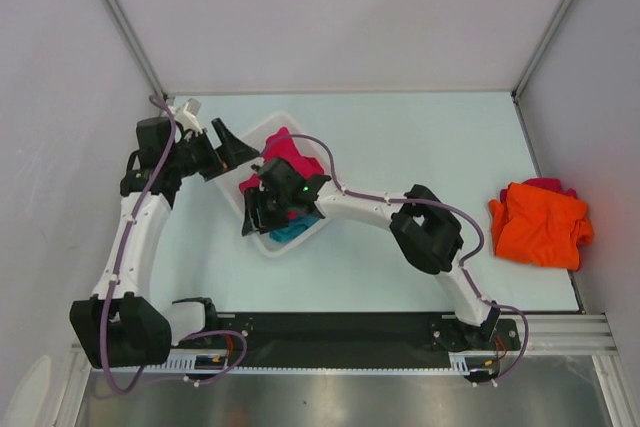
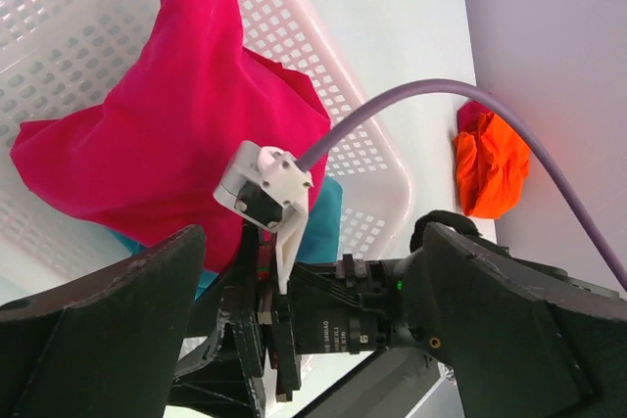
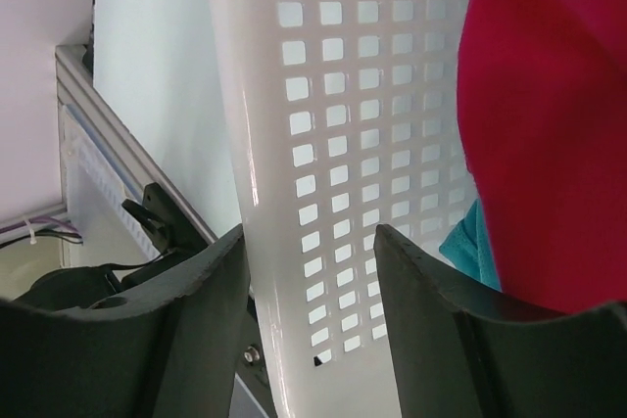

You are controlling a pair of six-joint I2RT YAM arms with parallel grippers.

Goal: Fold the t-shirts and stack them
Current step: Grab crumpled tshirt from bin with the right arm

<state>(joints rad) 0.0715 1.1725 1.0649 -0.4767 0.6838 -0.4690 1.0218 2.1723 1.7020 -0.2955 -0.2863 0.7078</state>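
Observation:
A crimson-pink t-shirt (image 1: 286,152) lies bunched in the white mesh basket (image 1: 262,131), with a teal t-shirt (image 1: 291,232) under it. An orange t-shirt (image 1: 540,226) lies crumpled at the table's right edge. My right gripper (image 1: 258,215) is open at the basket's near-left side; in the right wrist view its jaws (image 3: 312,312) straddle the basket wall (image 3: 323,144), with the pink shirt (image 3: 549,115) and teal shirt (image 3: 475,247) to the right. My left gripper (image 1: 234,147) is open and empty at the basket's left rim. Its view shows the pink shirt (image 2: 167,124) and the right wrist between its fingers (image 2: 98,340).
A bit of crimson cloth (image 1: 548,185) shows behind the orange shirt. The right arm's purple cable (image 2: 421,95) crosses the left wrist view, which also shows the orange shirt (image 2: 490,163). Side walls close in left and right; a metal rail (image 1: 400,332) runs along the near edge.

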